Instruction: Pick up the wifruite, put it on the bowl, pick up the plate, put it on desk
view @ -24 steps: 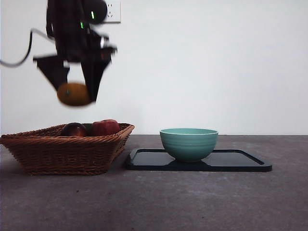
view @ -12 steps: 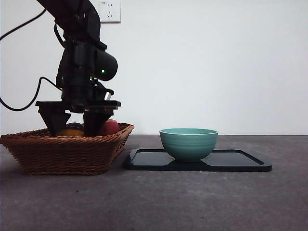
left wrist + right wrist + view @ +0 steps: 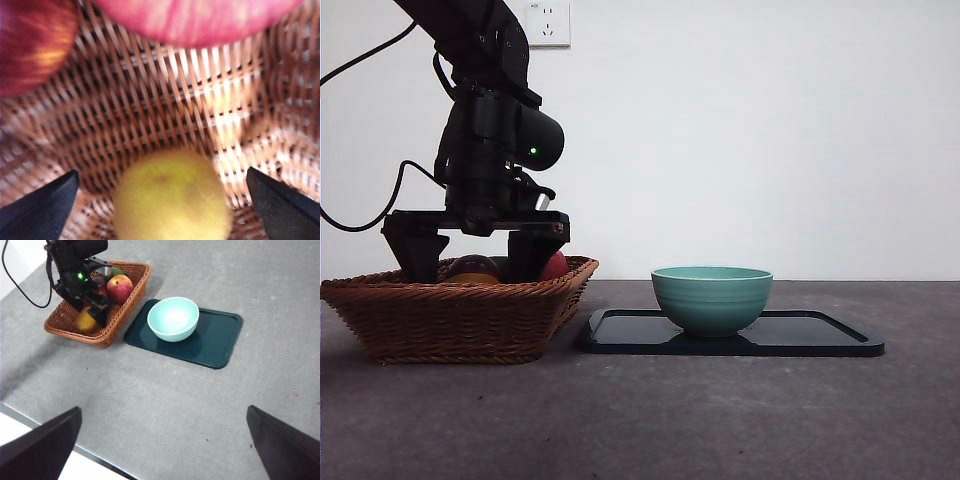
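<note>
The matte, mottled grey desk (image 3: 720,420) carries a woven wicker basket (image 3: 450,320). Beside the basket lies a flat, dark rectangular plate (image 3: 820,340) with rounded corners, and on it stands the ridged teal bowl (image 3: 712,298), with nothing inside. In the basket, the dull round yellow wifruite (image 3: 172,200) lies on the weave between the wide-open jaws of the left gripper (image 3: 162,202), which do not touch it. Behind it in the basket lie a red apple (image 3: 200,17) and a dark maroon fruit (image 3: 30,42). The right gripper (image 3: 162,450) hangs high over the desk, well apart from the basket, open and holding nothing
</note>
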